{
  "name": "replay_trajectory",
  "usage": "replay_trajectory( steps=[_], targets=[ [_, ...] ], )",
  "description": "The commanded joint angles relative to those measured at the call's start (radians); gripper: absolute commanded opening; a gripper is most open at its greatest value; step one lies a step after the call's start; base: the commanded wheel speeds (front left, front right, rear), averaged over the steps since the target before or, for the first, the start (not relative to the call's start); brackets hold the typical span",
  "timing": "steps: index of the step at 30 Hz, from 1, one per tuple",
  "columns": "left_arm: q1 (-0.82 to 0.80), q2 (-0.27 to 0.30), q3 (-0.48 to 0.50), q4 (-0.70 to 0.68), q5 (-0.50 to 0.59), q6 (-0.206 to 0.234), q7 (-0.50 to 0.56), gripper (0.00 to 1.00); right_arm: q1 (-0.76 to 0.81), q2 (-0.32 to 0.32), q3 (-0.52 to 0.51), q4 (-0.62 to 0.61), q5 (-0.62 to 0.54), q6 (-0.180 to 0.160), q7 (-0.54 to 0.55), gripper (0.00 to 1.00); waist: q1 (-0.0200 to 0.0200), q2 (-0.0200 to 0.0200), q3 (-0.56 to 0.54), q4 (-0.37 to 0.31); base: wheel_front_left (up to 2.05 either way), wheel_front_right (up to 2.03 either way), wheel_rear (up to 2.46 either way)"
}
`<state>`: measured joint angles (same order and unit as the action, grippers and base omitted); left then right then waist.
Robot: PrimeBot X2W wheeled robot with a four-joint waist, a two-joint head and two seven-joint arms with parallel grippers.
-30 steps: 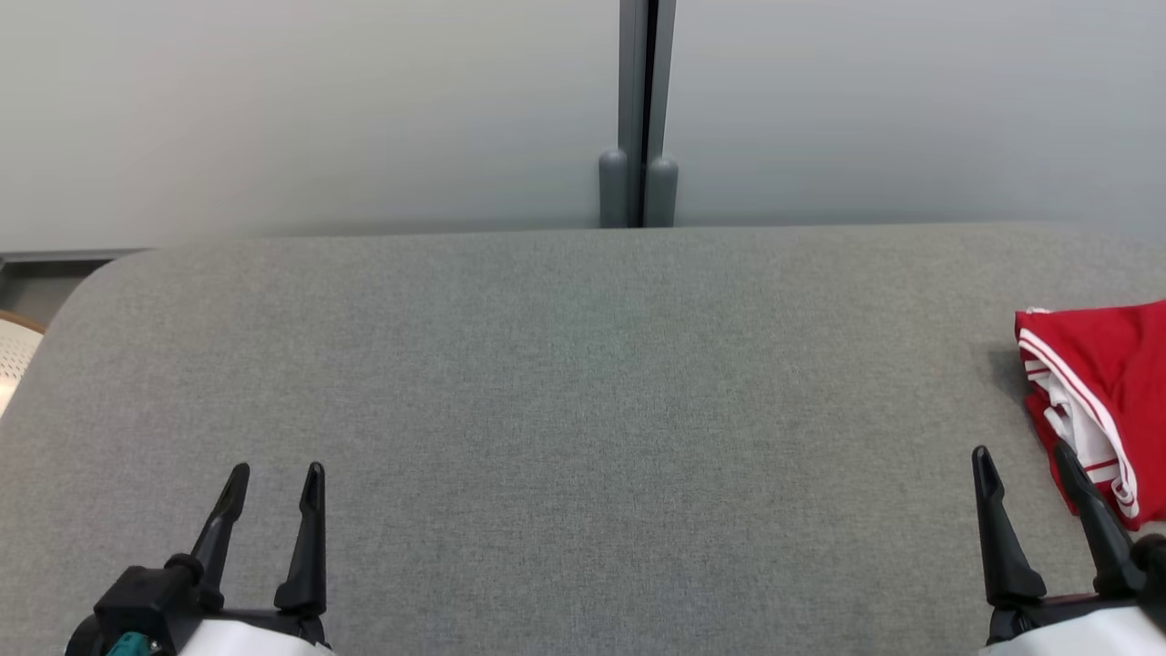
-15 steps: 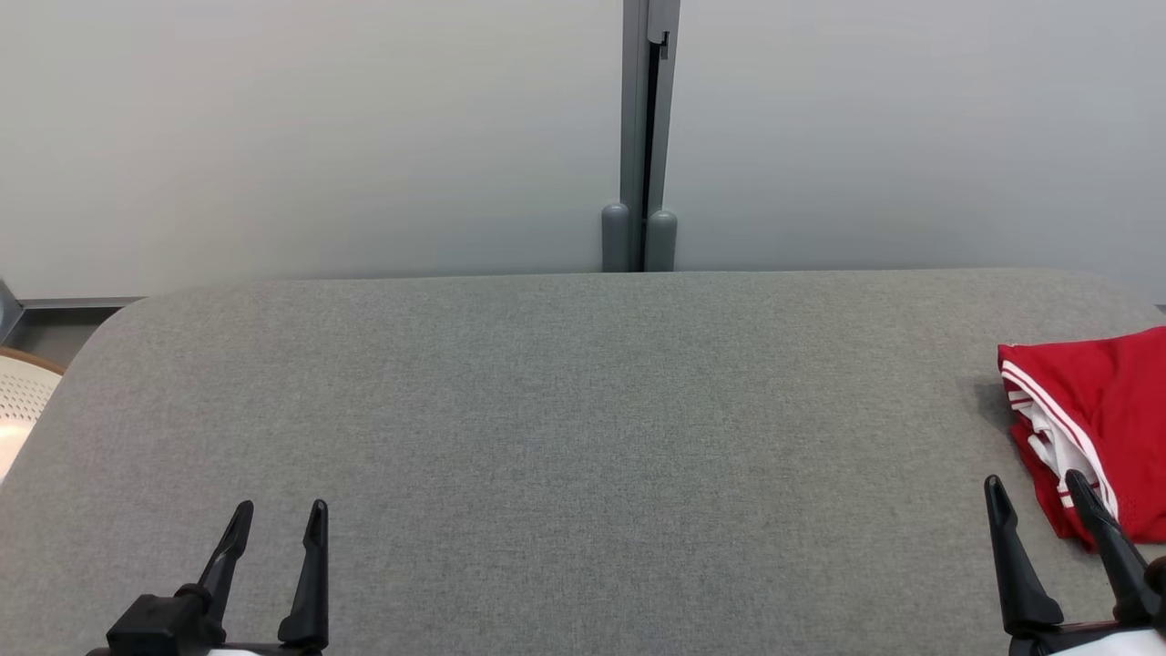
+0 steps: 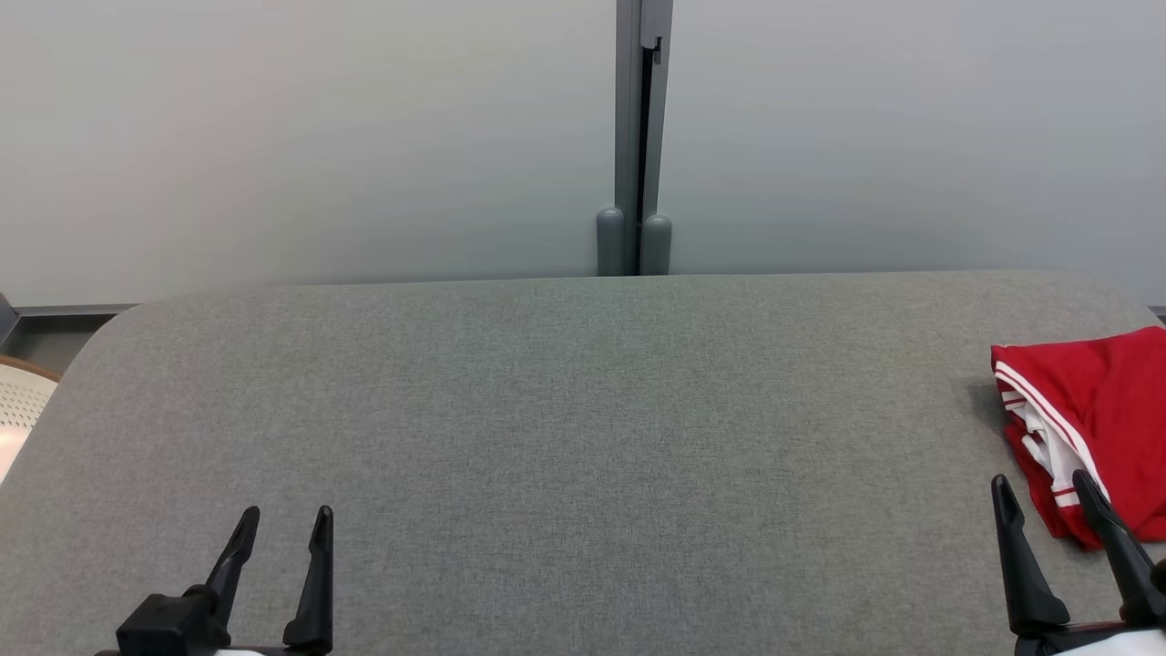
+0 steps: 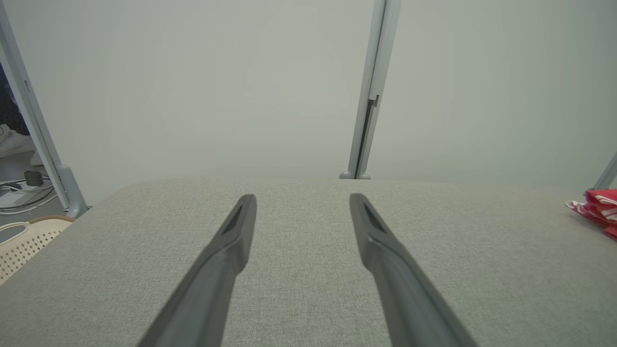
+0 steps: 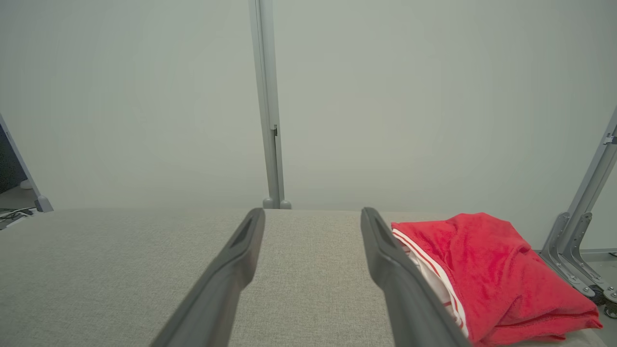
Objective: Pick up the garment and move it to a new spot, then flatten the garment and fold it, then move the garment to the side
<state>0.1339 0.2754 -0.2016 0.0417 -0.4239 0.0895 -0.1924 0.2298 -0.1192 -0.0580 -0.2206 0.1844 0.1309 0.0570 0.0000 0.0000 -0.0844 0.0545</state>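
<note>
My left fingers (image 3: 317, 565) and right fingers (image 3: 1016, 547) are spread wide, holding nothing, over the grey fabric worktop (image 3: 547, 410). The folded red white-striped garment (image 3: 1093, 410) lies at its right edge beside my right fingers, likely already set aside.

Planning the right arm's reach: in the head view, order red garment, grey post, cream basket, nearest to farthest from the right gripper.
1. red garment, beside the right gripper, right edge.
2. grey post, back centre.
3. cream basket, far left edge.

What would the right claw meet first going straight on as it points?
Probably only bare table until the wall; the right claw might brush the red garment beside its outer finger.
</note>
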Motion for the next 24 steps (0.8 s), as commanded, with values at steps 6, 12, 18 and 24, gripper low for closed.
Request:
replay_trajectory(
  steps=[6,12,18,24],
  targets=[
    [-0.024,0.005,-0.003,0.01,-0.006,0.005,0.002,1.0,-0.001,-0.001,-0.007,0.005,0.008,0.0,-0.014,1.0,0.0,0.0,-0.005,0.001,0.0,0.0,0.0],
    [-0.032,0.006,-0.01,0.022,-0.004,0.002,-0.002,1.0,-0.001,0.0,-0.01,0.005,0.01,0.0,-0.017,1.0,0.0,0.0,-0.008,0.009,0.0,0.0,0.0],
    [0.001,-0.021,-0.016,0.054,-0.027,-0.004,0.003,0.0,0.001,0.015,0.003,0.045,0.03,0.0,-0.007,0.0,0.0,0.0,-0.007,0.01,0.0,0.0,0.0],
    [-0.02,-0.037,0.011,0.066,-0.127,-0.022,0.028,0.0,-0.028,0.018,-0.001,0.08,0.151,0.0,-0.003,0.0,0.0,0.0,-0.002,0.007,0.0,0.0,0.0]
  ],
)
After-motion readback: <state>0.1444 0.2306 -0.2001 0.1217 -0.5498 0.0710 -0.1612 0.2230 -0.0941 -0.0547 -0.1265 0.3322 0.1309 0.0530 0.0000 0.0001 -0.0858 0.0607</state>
